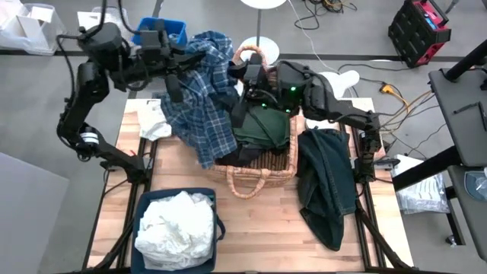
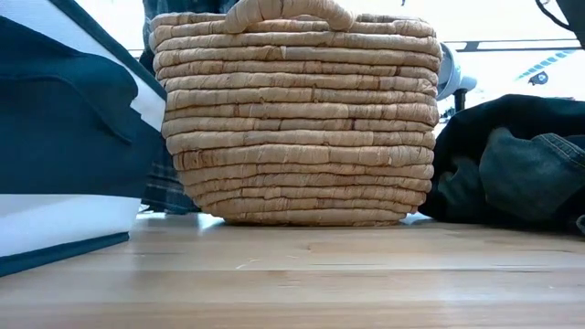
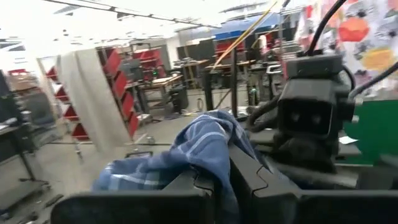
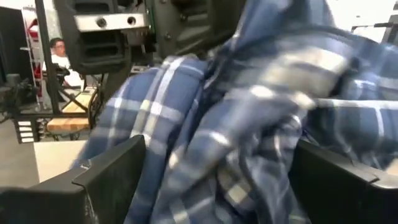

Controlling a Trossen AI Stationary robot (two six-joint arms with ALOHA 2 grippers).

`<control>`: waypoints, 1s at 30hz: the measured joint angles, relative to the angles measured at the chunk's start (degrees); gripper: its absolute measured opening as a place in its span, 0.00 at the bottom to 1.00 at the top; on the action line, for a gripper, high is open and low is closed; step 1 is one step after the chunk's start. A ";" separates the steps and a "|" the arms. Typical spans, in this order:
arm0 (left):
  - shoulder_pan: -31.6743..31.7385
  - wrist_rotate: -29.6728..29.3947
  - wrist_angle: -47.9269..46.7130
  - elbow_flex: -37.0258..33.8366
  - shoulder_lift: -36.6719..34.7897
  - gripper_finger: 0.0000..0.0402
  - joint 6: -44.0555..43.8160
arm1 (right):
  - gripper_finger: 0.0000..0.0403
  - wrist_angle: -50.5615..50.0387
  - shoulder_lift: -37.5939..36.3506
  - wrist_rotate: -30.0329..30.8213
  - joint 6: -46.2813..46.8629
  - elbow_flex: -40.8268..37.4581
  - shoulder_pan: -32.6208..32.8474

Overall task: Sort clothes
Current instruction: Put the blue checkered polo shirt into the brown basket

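A blue-and-white plaid shirt (image 1: pixel 202 106) hangs in the air over the left rim of the wicker basket (image 1: pixel 251 183). Its lower part trails down beside the basket (image 2: pixel 169 187). My left gripper (image 1: pixel 181 67) is at the table's far left and is shut on the shirt's upper part. My right gripper (image 1: pixel 245 80) hovers over the basket's far end and is open. Its two fingers stand on either side of the plaid cloth (image 4: pixel 236 124). A dark green garment (image 1: pixel 262 129) lies in the basket. My left gripper pinches a bunched fold of the plaid shirt (image 3: pixel 214 158) between its two shut fingers, which point about level. The cloth rises over the fingers and drapes away, lifted off the table there. Whether my right gripper's open fingers (image 4: pixel 118 168) touch the cloth, I cannot tell.
A dark denim-like garment (image 1: pixel 327 183) lies heaped on the table right of the basket. A blue bin (image 1: pixel 215 228) at the near left holds white clothes (image 1: pixel 179 228). A white cloth (image 1: pixel 156 122) lies at the table's left. Another blue bin (image 1: pixel 163 30) stands beyond the far edge.
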 joint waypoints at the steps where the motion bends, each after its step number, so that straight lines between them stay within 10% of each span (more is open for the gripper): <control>1: 0.00 0.92 0.41 0.00 0.48 0.00 -0.45 | 0.90 0.57 0.37 -0.04 -0.29 0.00 -0.01; 11: -0.02 5.80 2.36 0.00 4.18 0.00 -3.27 | 0.82 8.40 3.05 -0.20 -0.95 0.02 -0.12; 20: -0.02 6.04 3.37 0.00 4.48 0.01 -4.43 | 0.11 8.87 2.99 -0.20 -4.83 0.02 -0.43; 30: 0.09 1.09 -5.23 5.61 3.18 0.42 -2.77 | 0.04 11.63 2.01 1.35 -9.46 0.13 -1.02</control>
